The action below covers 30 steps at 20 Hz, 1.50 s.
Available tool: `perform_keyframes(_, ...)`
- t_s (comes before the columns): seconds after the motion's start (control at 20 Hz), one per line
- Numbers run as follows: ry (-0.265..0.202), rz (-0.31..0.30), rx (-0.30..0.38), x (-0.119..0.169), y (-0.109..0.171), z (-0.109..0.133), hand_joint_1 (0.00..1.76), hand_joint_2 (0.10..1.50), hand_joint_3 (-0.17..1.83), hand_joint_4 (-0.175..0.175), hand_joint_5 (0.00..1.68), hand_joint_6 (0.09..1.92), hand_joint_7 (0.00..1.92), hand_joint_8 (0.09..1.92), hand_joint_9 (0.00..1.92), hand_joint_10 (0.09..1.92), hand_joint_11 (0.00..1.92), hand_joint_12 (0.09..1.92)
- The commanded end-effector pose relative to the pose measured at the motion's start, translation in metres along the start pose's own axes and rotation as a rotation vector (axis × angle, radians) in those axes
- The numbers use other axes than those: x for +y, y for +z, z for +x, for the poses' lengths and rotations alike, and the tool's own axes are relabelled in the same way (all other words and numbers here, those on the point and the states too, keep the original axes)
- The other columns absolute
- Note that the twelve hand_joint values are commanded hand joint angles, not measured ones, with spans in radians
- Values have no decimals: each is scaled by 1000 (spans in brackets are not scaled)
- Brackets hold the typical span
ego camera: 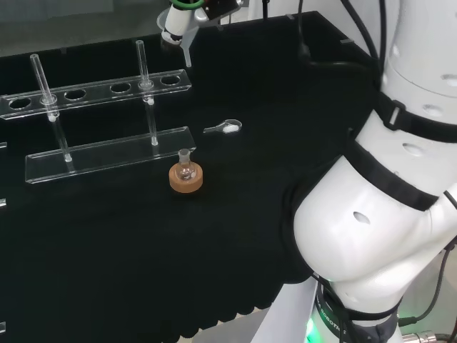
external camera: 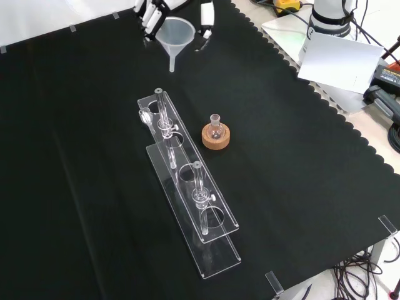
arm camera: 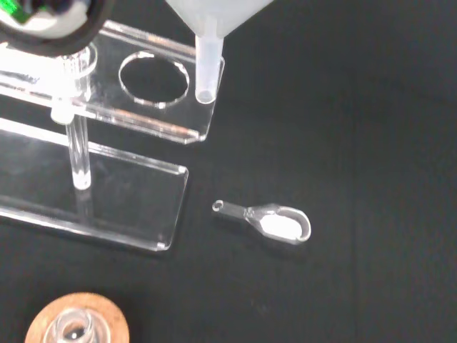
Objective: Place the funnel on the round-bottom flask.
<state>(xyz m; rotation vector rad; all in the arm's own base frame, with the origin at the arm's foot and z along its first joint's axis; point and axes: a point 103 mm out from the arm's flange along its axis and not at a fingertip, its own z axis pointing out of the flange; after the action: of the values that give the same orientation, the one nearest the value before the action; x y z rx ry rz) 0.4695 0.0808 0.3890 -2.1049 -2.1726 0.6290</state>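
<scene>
Front view, nearest item first: a clear plastic test-tube rack (external camera: 190,206) runs lengthwise from the lower middle of the black cloth (external camera: 300,187) up toward the centre, upright, carrying two glass tubes (external camera: 199,187) set in its holes, one toward each end. Just beside the rack's far half, to its right in this view and apart from it, stands the round-bottom flask (external camera: 216,128), small and clear, neck upward, seated in a cork ring (external camera: 216,137). The flask's mouth is uncovered. Farther off, near the cloth's top edge, the funnel (external camera: 174,34), translucent white, hangs above the cloth with its wide mouth up and its stem pointing down; it is well apart from the flask. The hand (external camera: 150,15) has black and white fingers (external camera: 206,15) closed against the funnel's rim from either side, so it is gripped at the cone. Head view: the flask (ego camera: 186,168) on its cork ring (ego camera: 186,179) sits in front of the rack (ego camera: 107,153); a small clear glass scoop (ego camera: 225,128) with something white in its bowl lies flat on the cloth to their right; the held funnel (ego camera: 184,48) is beyond, at the far edge. Wrist view: the funnel's stem (arm camera: 207,71) hangs over the rack's end (arm camera: 153,93), the scoop (arm camera: 275,221) lies on the cloth beside it, and the cork ring (arm camera: 75,325) is at the frame edge.
</scene>
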Motion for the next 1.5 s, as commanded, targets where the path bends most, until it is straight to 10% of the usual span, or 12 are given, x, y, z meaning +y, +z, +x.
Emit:
perform_keyframes(0.05, 34, 4, 42, -29, 9, 3, 863, 666, 650, -6, 627, 730, 771, 808, 1109, 538, 611, 1285)
perform_keyframes(1.5, -4, 115, 56, -33, 107, 64, 849, 675, 669, -18, 584, 731, 753, 813, 1109, 544, 646, 1266)
